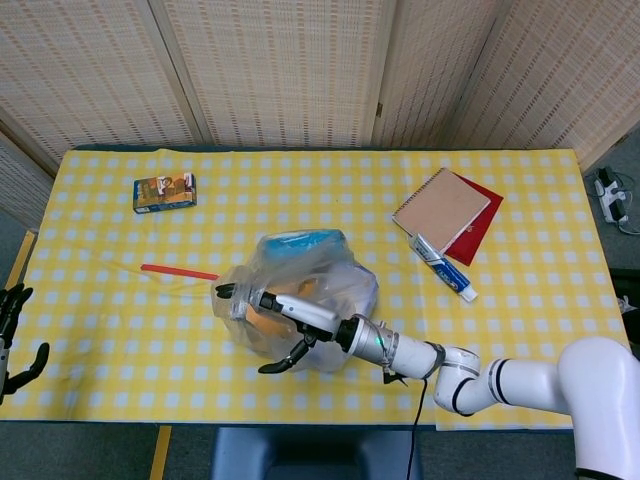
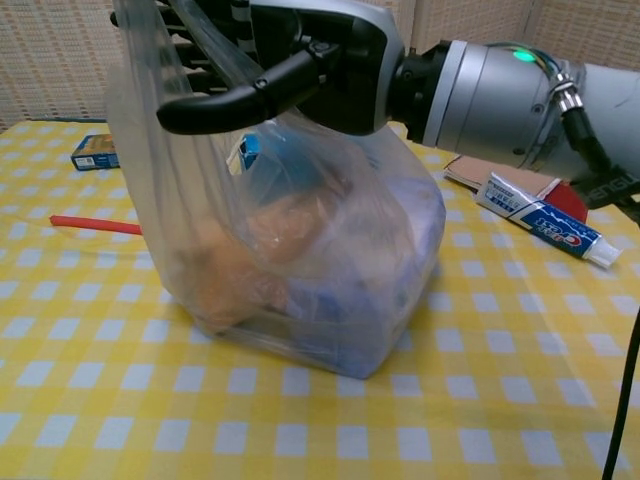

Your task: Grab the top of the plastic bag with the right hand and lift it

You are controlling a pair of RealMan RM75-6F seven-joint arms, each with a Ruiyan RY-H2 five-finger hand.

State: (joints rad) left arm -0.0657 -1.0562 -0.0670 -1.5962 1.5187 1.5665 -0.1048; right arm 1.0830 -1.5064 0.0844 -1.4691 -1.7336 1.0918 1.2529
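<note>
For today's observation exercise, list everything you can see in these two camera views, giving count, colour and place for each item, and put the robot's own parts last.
Clear plastic bag: one, transparent with orange and blue contents, table centre near the front edge, base on the cloth.
Small printed box: one, blue and brown, far left of the table.
Thin red stick: one, red, left of the bag.
Brown spiral notebook: one, tan, right side, lying on the red book.
Flat red book: one, red, under the notebook.
Toothpaste tube: one, white and blue, in front of the notebook.
Checked tablecloth: one, yellow and white, covering the table.
Left hand: one, black, at the left table edge, holding nothing.
Right hand: one, black and silver, at the bag's top.
</note>
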